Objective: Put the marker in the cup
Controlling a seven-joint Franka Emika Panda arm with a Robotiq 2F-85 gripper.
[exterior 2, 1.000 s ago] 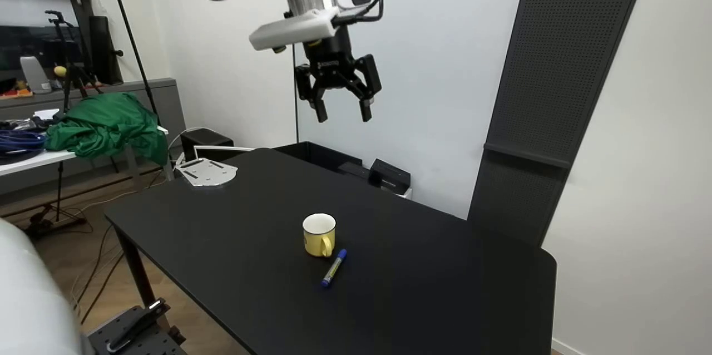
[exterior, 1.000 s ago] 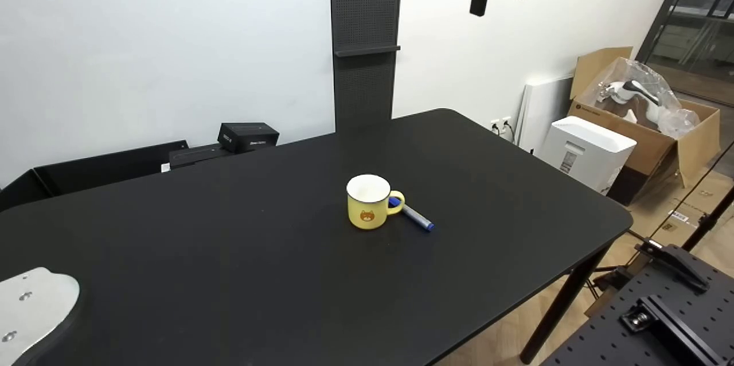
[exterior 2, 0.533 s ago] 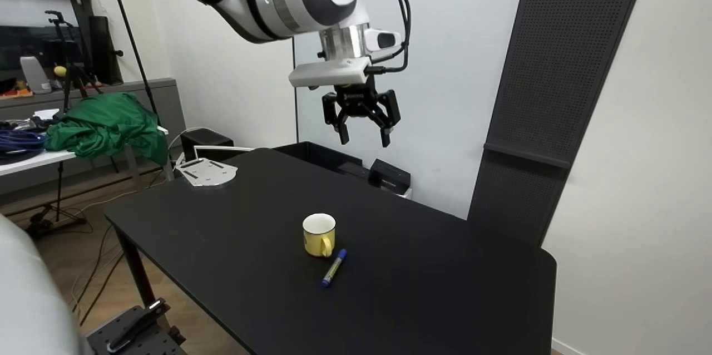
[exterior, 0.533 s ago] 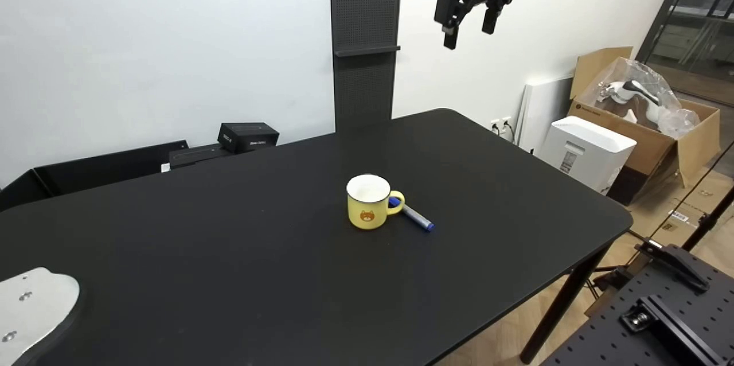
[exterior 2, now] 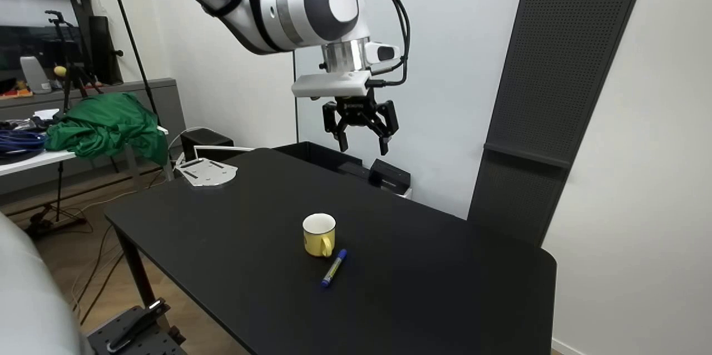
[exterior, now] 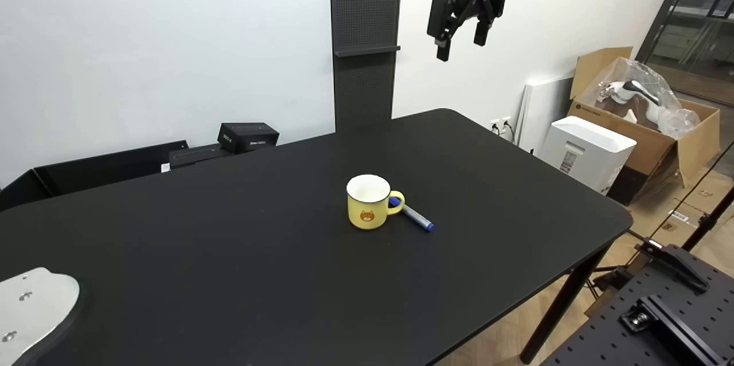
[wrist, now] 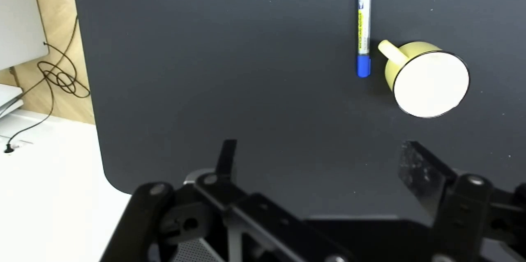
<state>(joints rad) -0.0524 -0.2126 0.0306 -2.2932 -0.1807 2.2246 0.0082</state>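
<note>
The marker, with a pale barrel and blue ends, lies flat on the black table beside the cup's handle in both exterior views [exterior: 417,218] [exterior 2: 334,269]. In an exterior view the handle partly covers its cap. In the wrist view the whole marker [wrist: 364,32] shows left of the cup. The yellow cup stands upright in both exterior views [exterior: 366,210] [exterior 2: 317,241], and its white inside shows in the wrist view [wrist: 431,84]. My gripper [exterior: 462,45] [exterior 2: 363,148] is open and empty, high above the table. Its spread fingers [wrist: 320,143] have nothing between them.
The black table [exterior: 258,274] [exterior 2: 434,288] bears a white metal plate [exterior: 34,308] [exterior 2: 207,172] at one end. Black boxes [exterior: 248,136] [exterior 2: 389,176] stand behind the table by the wall. A cardboard box [exterior: 648,142] and a white bin [exterior: 588,151] stand on the floor.
My gripper has come down and moved left in an exterior view. It stays open. The marker and the cup have not moved.
</note>
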